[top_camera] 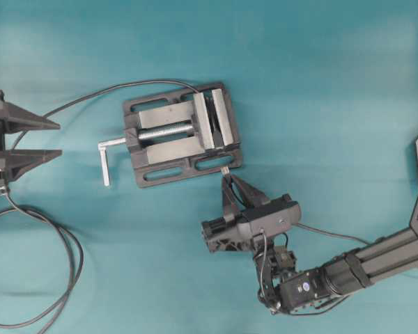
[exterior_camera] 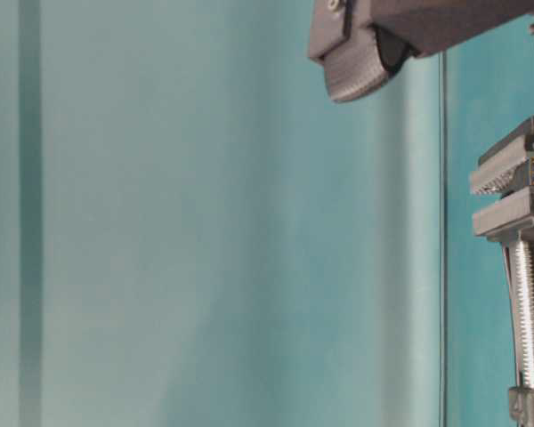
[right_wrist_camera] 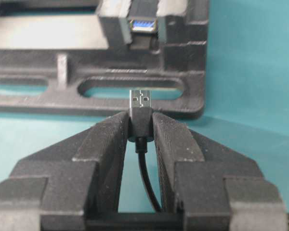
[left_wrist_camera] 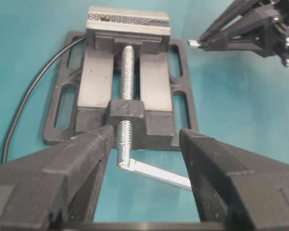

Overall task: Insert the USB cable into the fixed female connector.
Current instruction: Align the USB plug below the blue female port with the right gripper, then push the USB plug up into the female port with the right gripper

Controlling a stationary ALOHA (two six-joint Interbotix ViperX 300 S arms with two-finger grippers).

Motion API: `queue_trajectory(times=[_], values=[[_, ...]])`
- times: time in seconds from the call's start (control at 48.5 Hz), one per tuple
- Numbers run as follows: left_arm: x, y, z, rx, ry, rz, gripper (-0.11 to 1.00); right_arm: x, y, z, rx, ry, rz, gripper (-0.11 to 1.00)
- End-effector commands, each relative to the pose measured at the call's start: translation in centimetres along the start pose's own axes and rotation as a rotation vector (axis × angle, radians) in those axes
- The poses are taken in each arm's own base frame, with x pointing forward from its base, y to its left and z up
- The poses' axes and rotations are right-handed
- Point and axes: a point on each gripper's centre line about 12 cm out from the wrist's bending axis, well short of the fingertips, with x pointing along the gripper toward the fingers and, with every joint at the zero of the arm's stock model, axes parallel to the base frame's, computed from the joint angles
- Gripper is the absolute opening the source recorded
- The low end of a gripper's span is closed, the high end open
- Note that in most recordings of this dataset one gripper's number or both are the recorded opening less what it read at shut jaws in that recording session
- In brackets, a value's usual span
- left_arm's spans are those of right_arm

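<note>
The right gripper [right_wrist_camera: 141, 126] pinches the plug of the USB cable [right_wrist_camera: 140, 109] between its two fingers, the metal tip poking out in front and the thin cord trailing back between them. The tip points at the vise [top_camera: 182, 133] and sits right at the vise's base edge, no teal table showing between them in the overhead view. The fixed female connector [right_wrist_camera: 143, 25], its blue insert facing the plug, is clamped between the vise jaws, higher than and beyond the slotted base flange (so the flange edge lies between plug and socket in the right wrist view). The plug looks roughly in line with the socket from side to side. The left gripper [top_camera: 28, 139] stands spread wide at the left edge of the table, holding nothing, well apart from the silver crank handle [top_camera: 107, 157] that sticks out of the vise toward it. A thick black looped cable [top_camera: 52, 278] lies at the lower left. Open table surrounds the vise on the far and right sides.
</note>
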Motion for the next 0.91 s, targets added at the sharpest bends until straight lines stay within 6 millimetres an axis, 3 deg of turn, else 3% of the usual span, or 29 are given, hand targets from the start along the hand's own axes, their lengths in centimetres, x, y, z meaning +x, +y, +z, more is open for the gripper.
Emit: queue_trajectory(times=[0.0, 0.165, 0.887], values=[[0.0, -0.3, 0.4, 0.02, -0.022, -0.016, 0.7, 0.2, 0.6, 1.3, 0.041, -0.008, -0.015, 0.22], [-0.2, -0.2, 0.0, 0.023, -0.019, -0.016, 0.7, 0.9, 0.7, 1.5, 0.05, -0.014, -0.033, 0.22], [-0.4, -0.1, -1.1, 0.024, 0.007, -0.013, 0.7, 0.3, 1.7, 2.5, 0.044, -0.036, -0.037, 0.22]])
